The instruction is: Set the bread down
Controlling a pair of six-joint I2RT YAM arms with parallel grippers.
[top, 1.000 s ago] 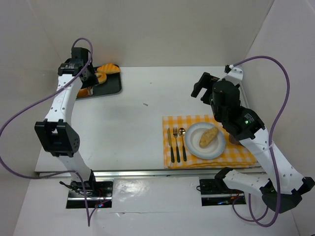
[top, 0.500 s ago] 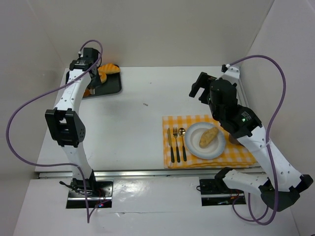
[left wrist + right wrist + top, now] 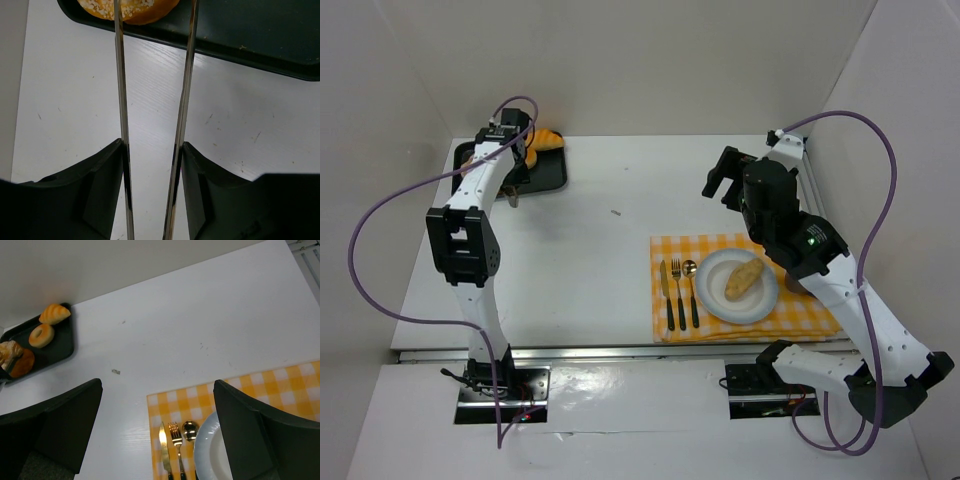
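A long bread roll [image 3: 743, 279] lies on the white plate [image 3: 767, 300] on the yellow checked mat. My right gripper [image 3: 724, 178] hangs open and empty behind and left of the plate; in the right wrist view [image 3: 156, 390] its fingers stand wide apart. My left gripper [image 3: 512, 165] is over the black tray [image 3: 548, 177] at the back left. In the left wrist view it [image 3: 152, 145] is shut on metal tongs [image 3: 120, 90]. The tong blades stand apart and reach a sugar-topped orange bun [image 3: 135, 7] on the tray [image 3: 260, 45]. More breads [image 3: 41, 335] lie on the tray [image 3: 57, 352].
A knife [image 3: 668, 295], fork [image 3: 680, 293] and spoon [image 3: 691, 290] lie on the mat [image 3: 710, 250] left of the plate. A croissant [image 3: 548, 138] sits at the tray's back edge. White walls enclose the table on three sides.
My left arm has reached lower and slightly toward the front. My right gripper has drifted slightly left. The roll on the plate has not moved.
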